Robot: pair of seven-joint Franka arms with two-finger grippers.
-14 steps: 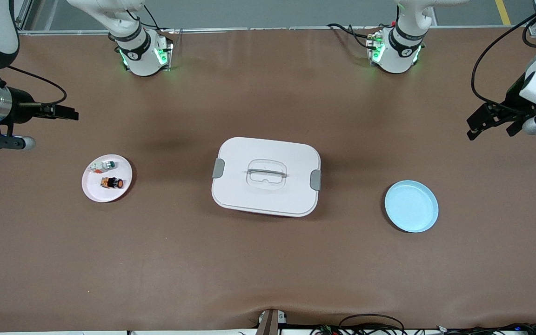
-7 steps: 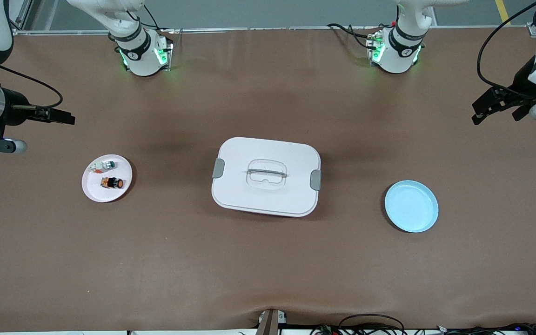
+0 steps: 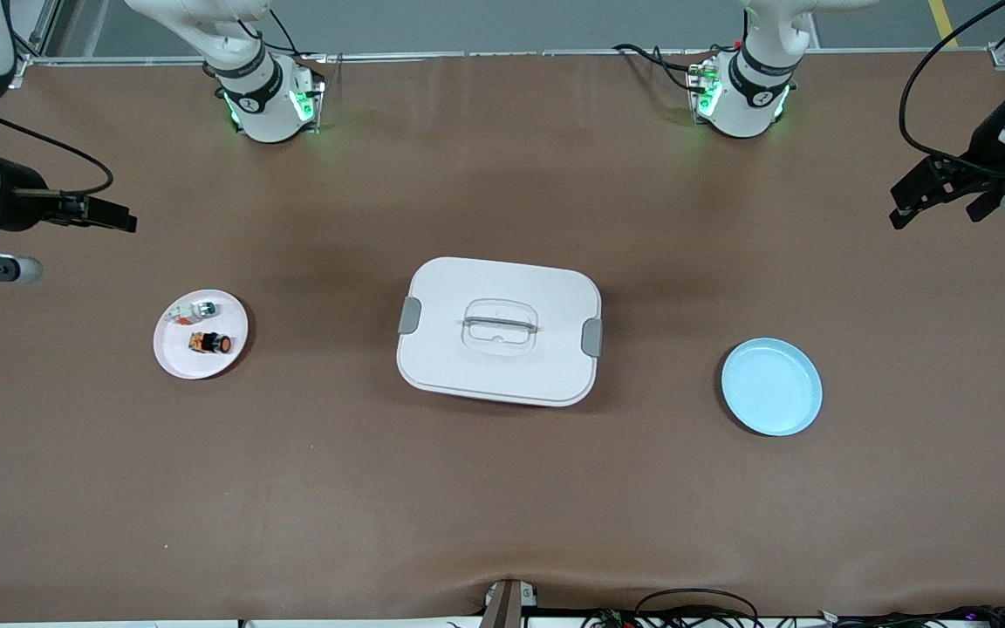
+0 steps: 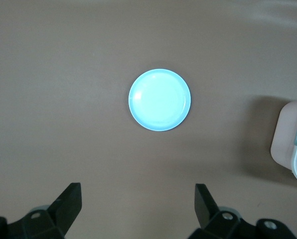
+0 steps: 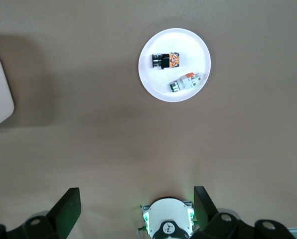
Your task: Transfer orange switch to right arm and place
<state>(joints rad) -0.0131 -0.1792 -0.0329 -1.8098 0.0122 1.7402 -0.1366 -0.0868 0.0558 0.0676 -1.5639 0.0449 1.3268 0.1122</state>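
1. Orange switch (image 3: 211, 343), a tiny black-bodied push-button with a round orange cap, is seen lying on its side on a small round white plate (image 3: 178, 358) toward the right arm's end of the table.
2. A small white part with a green cap (image 3: 198, 309) is laid on the same plate, just beside the switch and farther from the front camera; the two appear apart.
3. A large white rectangular lidded box with grey side clips and a clear handle (image 3: 499, 331) is set at the middle of the brown table (image 3: 502, 506).
4. A round light-blue plate (image 3: 771, 386) is placed toward the left arm's end of the table, well apart from the box.
5. The right gripper (image 3: 110, 215) is held in the air over the table edge at the right arm's end, its jaws spread wide with nothing between them.
6. The left gripper (image 3: 939, 194) is held in the air over the table's other end, jaws likewise wide apart and nothing gripped.
7. In the right wrist view, the switch (image 5: 165, 60) and the white plate (image 5: 198, 45) are seen below the spread fingers (image 5: 68, 205).
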